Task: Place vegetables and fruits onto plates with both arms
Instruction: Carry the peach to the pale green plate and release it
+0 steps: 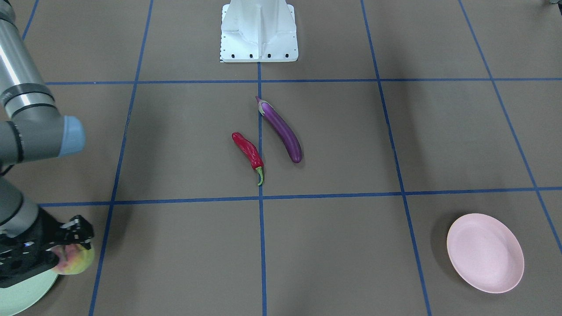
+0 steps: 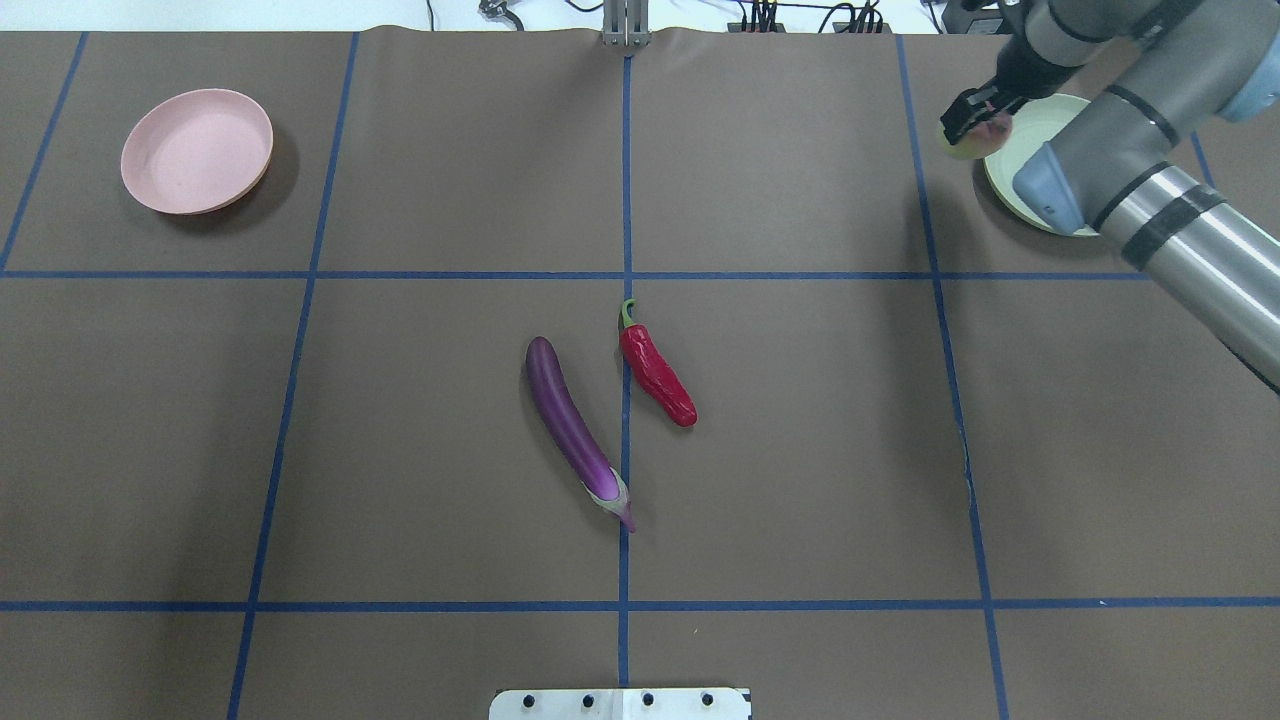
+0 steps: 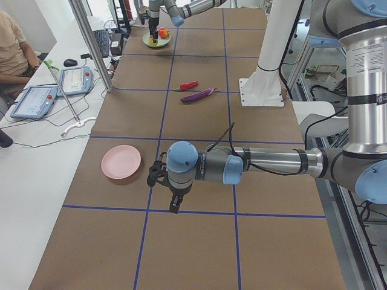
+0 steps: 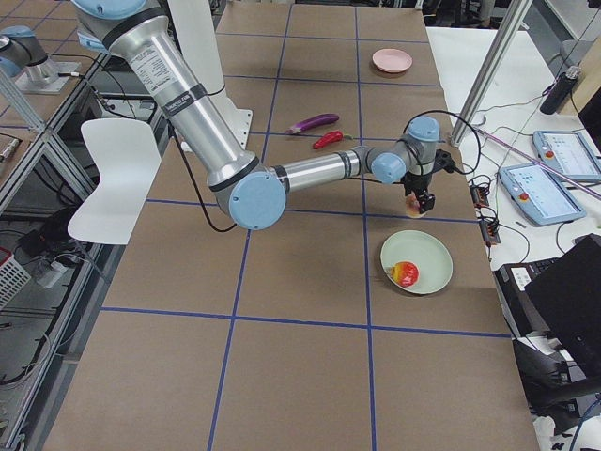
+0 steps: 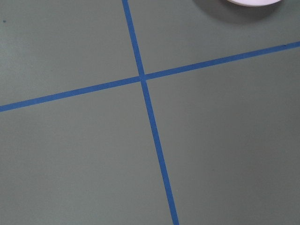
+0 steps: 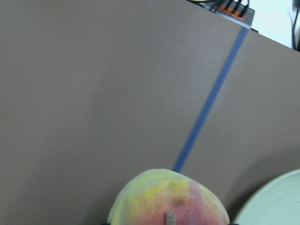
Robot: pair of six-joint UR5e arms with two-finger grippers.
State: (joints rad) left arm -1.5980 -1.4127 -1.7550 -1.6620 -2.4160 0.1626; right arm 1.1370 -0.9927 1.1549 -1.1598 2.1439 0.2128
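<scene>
The right gripper point(image 2: 975, 118) holds the peach point(image 2: 968, 140) between its fingers. The right wrist view shows the fruit's pink-and-yellow top and short stem close under the lens. In the overhead view, with 12 o'clock pointing away from the robot, the peach hangs at the 10 o'clock rim of the mint green plate point(image 2: 1035, 120), which sits at the table's point(image 2: 800, 480) far corner near 2 o'clock. The right arm point(image 2: 1150, 200) crosses above part of this plate. From the right-end view the red-orange fruit point(image 4: 406, 273) lies inside the plate, off its centre. Near the table's middle, the chili pepper point(image 2: 657, 375) lies at 2 o'clock from the eggplant point(image 2: 570, 425), close to it but apart. The chili's green stem points to 11 o'clock and the eggplant's greyish cap to 5 o'clock. A blue tape line point(image 2: 625, 200) runs between them and under the cap's tip. The pink plate point(image 2: 197, 150) rests bare at the far corner near 10 o'clock. The left gripper point(image 3: 172, 199) shows only in the left-end view, pointing down above the table at 4 o'clock from the pink plate in that picture. Whether its jaws are wide or narrow cannot be told. Its wrist camera sees a tape crossing, with a sliver of the pink plate at the frame's 1 o'clock edge.
</scene>
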